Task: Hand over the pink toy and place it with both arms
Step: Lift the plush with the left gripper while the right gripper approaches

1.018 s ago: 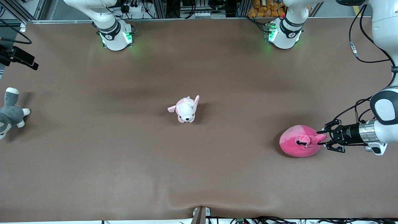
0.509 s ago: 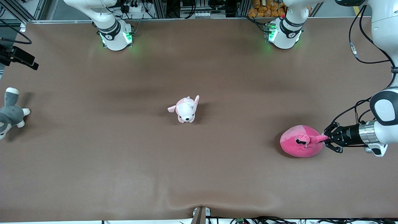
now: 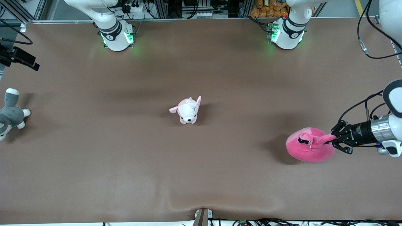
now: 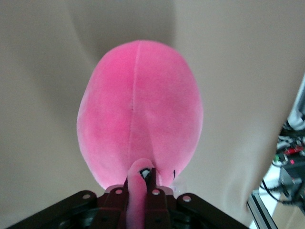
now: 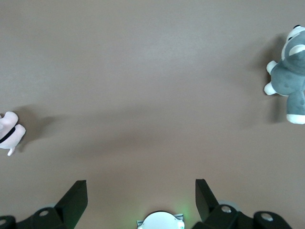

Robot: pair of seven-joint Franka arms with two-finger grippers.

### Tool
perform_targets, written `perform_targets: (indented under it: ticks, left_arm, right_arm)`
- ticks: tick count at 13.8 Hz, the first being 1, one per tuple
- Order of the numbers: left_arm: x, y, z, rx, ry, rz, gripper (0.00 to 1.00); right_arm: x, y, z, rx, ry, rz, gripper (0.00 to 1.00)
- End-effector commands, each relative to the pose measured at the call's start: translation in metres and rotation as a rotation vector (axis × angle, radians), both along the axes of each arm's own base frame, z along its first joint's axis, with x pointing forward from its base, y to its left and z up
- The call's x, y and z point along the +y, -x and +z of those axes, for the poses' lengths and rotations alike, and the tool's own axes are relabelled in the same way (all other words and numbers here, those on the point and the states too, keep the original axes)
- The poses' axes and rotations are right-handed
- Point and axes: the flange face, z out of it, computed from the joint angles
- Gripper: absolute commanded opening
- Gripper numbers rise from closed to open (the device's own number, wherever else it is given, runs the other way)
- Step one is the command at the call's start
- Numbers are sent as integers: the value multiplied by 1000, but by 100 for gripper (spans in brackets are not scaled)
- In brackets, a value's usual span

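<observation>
The pink toy (image 3: 309, 149) is a hot-pink round plush with black eyes, at the left arm's end of the table. My left gripper (image 3: 332, 141) is shut on a thin pink flap that sticks out of the toy and holds the toy just above the brown table; its shadow lies beside it. In the left wrist view the toy's round body (image 4: 140, 109) hangs from my left gripper (image 4: 141, 183), with the flap pinched between the jaws. My right gripper (image 5: 140, 191) is open and empty, high over the table near its own base, and waits.
A small pale pink-and-white dog plush (image 3: 187, 110) stands mid-table; it also shows in the right wrist view (image 5: 10, 131). A grey-and-white plush (image 3: 9, 114) lies at the right arm's end of the table and also shows in the right wrist view (image 5: 290, 76).
My left gripper closed on the pink toy's flap, then raised it off the table. The toy tipped so its eyes face upward and shifted slightly toward the left arm's end.
</observation>
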Motion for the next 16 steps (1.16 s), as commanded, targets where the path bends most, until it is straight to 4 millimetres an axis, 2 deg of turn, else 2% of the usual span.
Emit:
perform_targets:
  ticks: [1,4,6,7,8,10,12,14,16]
  left_arm:
    - [-34,14,33,15,37,-23,0]
    - [-121,34,91,2,67,-52,0]
    - [-168,47,108,49,75,-3,0]
    - [-199,57,122,46,81,-24,0]
    - [-221,65,142,35,95,-27,0]
    - [-271,86,154,104,97,30,0]
    - [-317,106,174,94,64,27,0]
    - [-347,122,173,112,31,37,0]
    - [-360,129,174,133,28,62,0]
  right_arm:
    - [27,-2,5,11,-95,-178,100]
    - [62,-2,8,75,-218,-467,100]
    - [98,-5,4,130,-254,-569,100]
    - [124,-6,1,165,-262,-627,100]
    - [152,-7,-4,202,-268,-694,100]
    - [208,-13,-7,215,-308,-855,100]
    - [265,-17,-20,223,-317,-1013,100]
    - [312,-21,-29,219,-354,-1187,100]
    - [346,-24,-37,231,-388,-1362,100]
